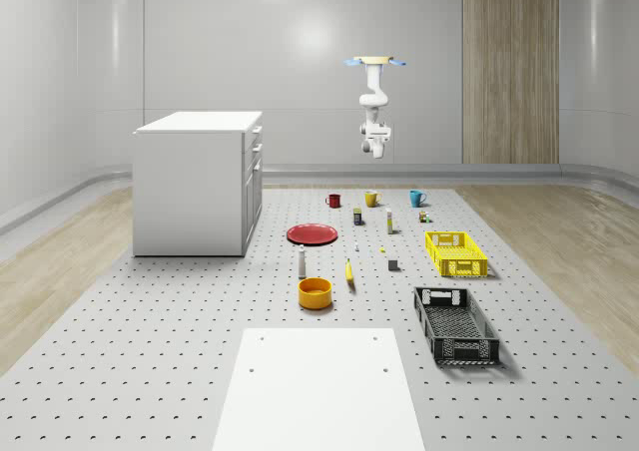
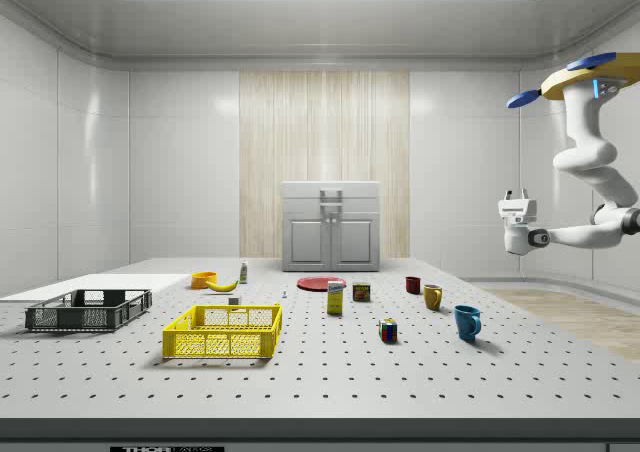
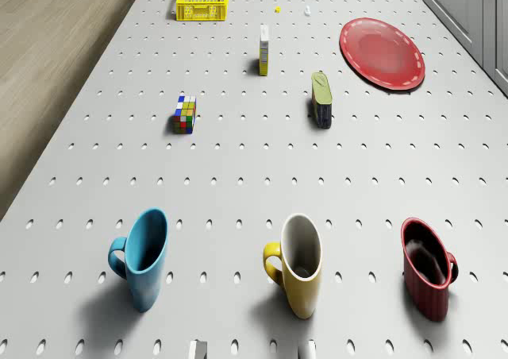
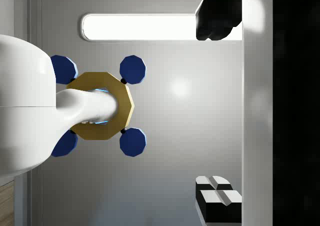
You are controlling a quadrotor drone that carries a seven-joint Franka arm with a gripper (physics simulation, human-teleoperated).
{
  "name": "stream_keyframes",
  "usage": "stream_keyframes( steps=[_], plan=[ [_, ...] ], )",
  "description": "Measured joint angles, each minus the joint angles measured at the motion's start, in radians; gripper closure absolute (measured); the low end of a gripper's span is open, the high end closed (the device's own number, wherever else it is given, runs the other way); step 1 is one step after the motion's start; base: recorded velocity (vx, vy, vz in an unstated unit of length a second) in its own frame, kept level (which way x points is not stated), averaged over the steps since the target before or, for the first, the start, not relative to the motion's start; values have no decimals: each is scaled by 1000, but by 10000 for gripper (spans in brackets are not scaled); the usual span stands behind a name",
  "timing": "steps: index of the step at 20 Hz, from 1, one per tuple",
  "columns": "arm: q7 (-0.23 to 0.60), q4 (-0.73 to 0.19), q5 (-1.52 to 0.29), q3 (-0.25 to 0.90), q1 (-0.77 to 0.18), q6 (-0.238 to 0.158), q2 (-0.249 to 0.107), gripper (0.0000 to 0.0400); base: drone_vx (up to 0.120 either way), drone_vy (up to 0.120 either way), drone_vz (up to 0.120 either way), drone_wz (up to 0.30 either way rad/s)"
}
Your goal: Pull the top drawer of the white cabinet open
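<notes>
Top drawer shut, drone hovering

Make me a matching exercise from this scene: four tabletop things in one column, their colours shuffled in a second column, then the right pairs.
Things
1. plate
2. bowl
3. mug at the whole-scene view's right end of the mug row
4. crate nearest the whole-scene camera

Colours
A. blue
B. black
C. red
D. orange

Right pairs: 1-C, 2-D, 3-A, 4-B
</notes>
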Motion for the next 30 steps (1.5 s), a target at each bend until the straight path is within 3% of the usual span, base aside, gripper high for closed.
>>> stream_keyframes(
  steps=[5, 11, 12, 16, 20, 30],
  plan=[
    [-1, 106, 1, 1, -2, -84, 19, 74, 40, -64, 0, 0],
    [-3, 222, 13, -4, -3, -154, 60, 90, 120, -120, 0, 0],
    [-17, 233, 106, -63, 8, -163, 65, 90, 120, -120, 0, 0],
    [-90, 172, 538, -349, 79, -186, 70, 87, 120, -120, 40, 0],
    [-133, 69, 802, -523, 150, -188, 55, 89, 120, -120, 120, 0],
    [-162, -53, 1005, -686, 271, -151, 2, 94, 120, -120, 120, 0]
  ],
)
